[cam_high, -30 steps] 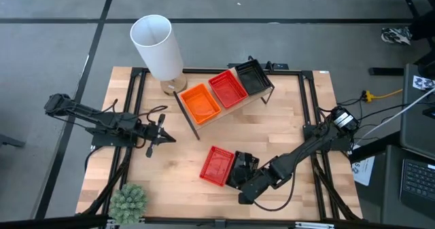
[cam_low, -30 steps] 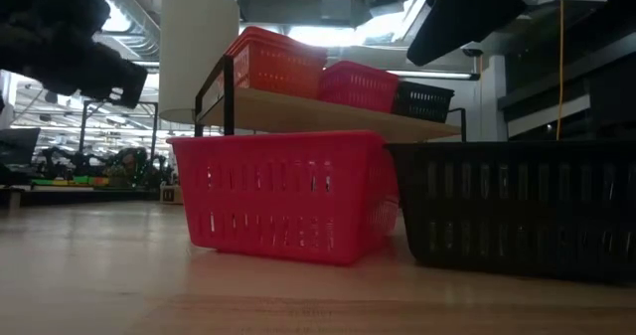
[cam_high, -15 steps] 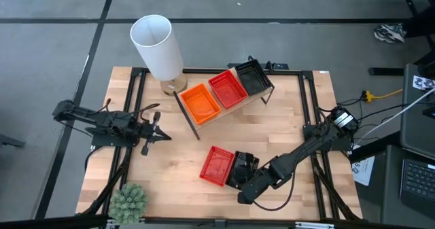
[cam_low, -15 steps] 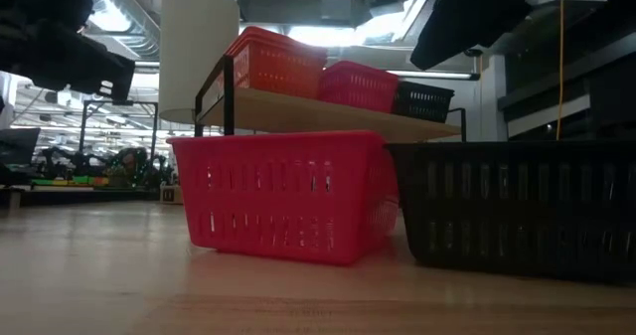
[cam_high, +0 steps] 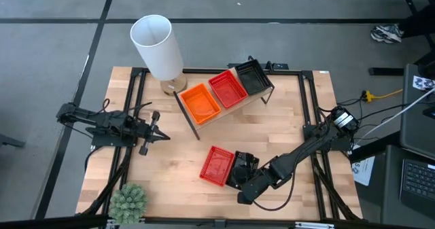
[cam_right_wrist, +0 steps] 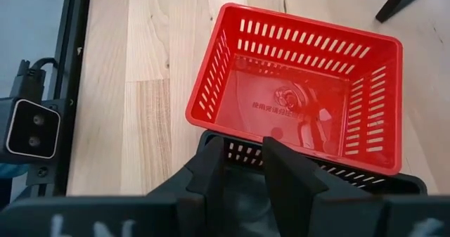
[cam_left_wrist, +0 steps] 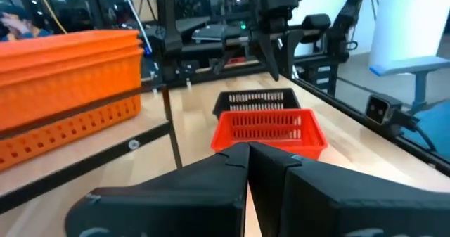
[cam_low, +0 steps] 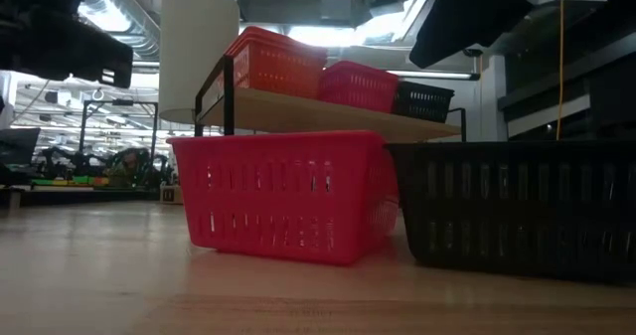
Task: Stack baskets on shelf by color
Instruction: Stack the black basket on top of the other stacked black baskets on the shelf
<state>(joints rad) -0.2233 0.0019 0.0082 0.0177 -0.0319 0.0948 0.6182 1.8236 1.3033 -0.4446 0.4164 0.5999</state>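
Observation:
A loose red basket (cam_high: 217,166) and a black basket (cam_high: 243,162) stand side by side on their bottoms on the near part of the table, also in the low view as red basket (cam_low: 283,201) and black basket (cam_low: 517,206). The shelf (cam_high: 198,124) stands toward the far edge and carries orange (cam_high: 200,101), red (cam_high: 226,90) and black (cam_high: 250,78) basket stacks. My right gripper (cam_high: 239,169) is above the loose black basket, part open. My left gripper (cam_high: 160,135) hovers shut over the table's left part, pointing right. My right gripper comes slanting down from the table's right and near side toward the black basket's long wall (cam_right_wrist: 239,152) by the red basket (cam_right_wrist: 302,103). Both fingers are still above the basket. The basket rests flat on the table.
A tall white cylinder (cam_high: 158,45) stands at the far left by the shelf. A green spiky plant (cam_high: 129,200) sits at the near left corner. Bare wood (cam_high: 285,130) lies between the shelf and the loose baskets.
My left gripper has drawn back toward the table's left edge, staying shut. The right arm and both loose baskets have kept still.

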